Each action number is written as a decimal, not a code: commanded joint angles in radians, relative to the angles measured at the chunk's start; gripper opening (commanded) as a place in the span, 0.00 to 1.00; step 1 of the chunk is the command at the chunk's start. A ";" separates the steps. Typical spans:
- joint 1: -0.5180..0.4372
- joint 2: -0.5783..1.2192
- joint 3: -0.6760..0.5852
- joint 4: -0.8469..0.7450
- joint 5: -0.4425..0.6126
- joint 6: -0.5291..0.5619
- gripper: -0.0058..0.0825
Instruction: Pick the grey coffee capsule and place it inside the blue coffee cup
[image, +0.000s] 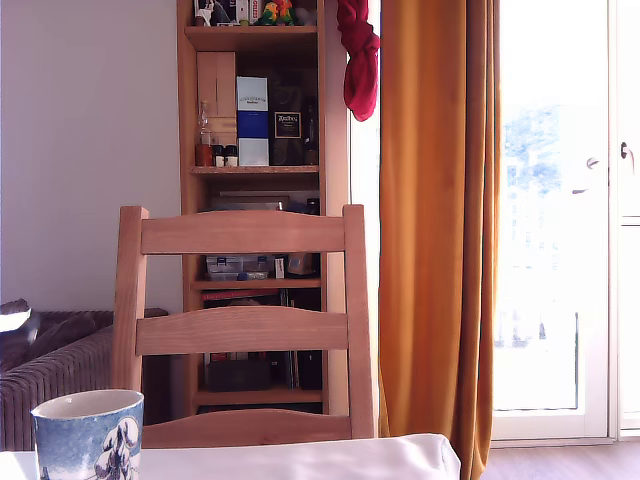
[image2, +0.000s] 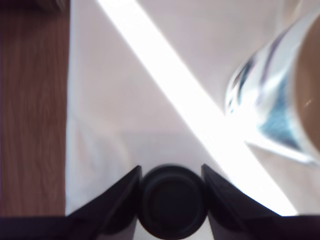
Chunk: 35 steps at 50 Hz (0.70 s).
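Between the gripper's (image2: 172, 200) two dark fingers (image2: 117, 200) we see a round dark coffee capsule (image2: 172, 202), clamped on both sides above the white tablecloth (image2: 125, 100). We find the blue coffee cup (image: 88, 434) at the exterior view's lower left; shelf box labels are unreadable.

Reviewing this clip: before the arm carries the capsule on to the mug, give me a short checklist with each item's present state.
1. Capsule held: ok. The gripper has a finger on each side of the dark round capsule.
2. Capsule colour is grey: cannot tell. It looks near black in the wrist view.
3. Blue coffee cup located: ok. It is in the wrist view and stands at the lower left of the exterior view, on the white tablecloth.
4. Cup upright: ok in the exterior view.
5. Cup empty: cannot tell. Its inside is blurred and cut off.
6. Capsule over the cup's opening: not ok. The cup lies off to one side of the gripper.
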 joint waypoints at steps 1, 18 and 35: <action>-0.004 -0.054 0.030 0.009 0.014 -0.012 0.32; -0.111 -0.103 0.077 0.013 0.079 -0.064 0.32; -0.195 -0.073 0.077 0.025 0.050 -0.073 0.35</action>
